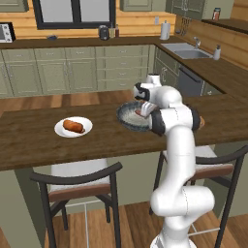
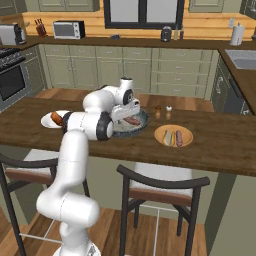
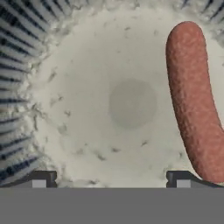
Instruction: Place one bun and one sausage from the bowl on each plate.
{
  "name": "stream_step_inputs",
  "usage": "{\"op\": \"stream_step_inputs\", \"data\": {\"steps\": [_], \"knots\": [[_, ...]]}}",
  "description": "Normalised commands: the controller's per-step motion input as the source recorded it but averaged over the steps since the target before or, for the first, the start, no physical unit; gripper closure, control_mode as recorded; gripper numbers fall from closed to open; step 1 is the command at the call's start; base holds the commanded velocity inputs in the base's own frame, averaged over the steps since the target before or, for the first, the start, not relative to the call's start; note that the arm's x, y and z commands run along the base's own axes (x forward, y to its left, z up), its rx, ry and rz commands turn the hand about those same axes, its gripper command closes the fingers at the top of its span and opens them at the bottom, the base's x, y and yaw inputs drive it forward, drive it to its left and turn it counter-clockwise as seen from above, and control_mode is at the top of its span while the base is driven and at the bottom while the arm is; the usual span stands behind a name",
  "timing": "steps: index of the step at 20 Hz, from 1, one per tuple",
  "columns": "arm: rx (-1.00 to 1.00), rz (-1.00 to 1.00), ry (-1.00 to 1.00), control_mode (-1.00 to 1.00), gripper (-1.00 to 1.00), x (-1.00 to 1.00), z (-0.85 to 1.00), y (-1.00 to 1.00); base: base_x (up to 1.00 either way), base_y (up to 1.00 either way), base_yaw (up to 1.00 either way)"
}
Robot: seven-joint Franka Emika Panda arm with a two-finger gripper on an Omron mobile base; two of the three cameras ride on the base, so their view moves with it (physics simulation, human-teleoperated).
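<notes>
Jaws spread wide, gripping nothing, as I hover low over the bowl; one sausage lies on its pale floor beside my right finger.

No writing, label, brand, number or sign can be read on anything in these pictures; the appliances and containers on the far counter are too small and blurred to show any lettering.
</notes>
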Motion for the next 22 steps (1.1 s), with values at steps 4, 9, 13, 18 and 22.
{"op": "stream_step_inputs", "data": {"steps": [4, 9, 13, 18, 22], "knots": [[-0.08, 0.1, -0.2, -1.0, -1.0, -0.3, 0.74, 0.05, 0.0, 0.0, 0.0], [-0.08, 0.13, -0.09, -1.0, -1.0, -0.02, -0.16, 0.07, 0.0, 0.0, 0.0], [-0.02, 0.08, -0.05, -1.0, -1.0, 0.09, -0.23, 0.0, 0.0, 0.0, 0.0], [0.0, 0.01, -0.03, -1.0, -1.0, 0.21, 0.08, -0.02, 0.0, 0.0, 0.0], [0.0, 0.0, 0.0, -1.0, -1.0, 0.47, 0.02, 0.0, 0.0, 0.0, 0.0]]}}
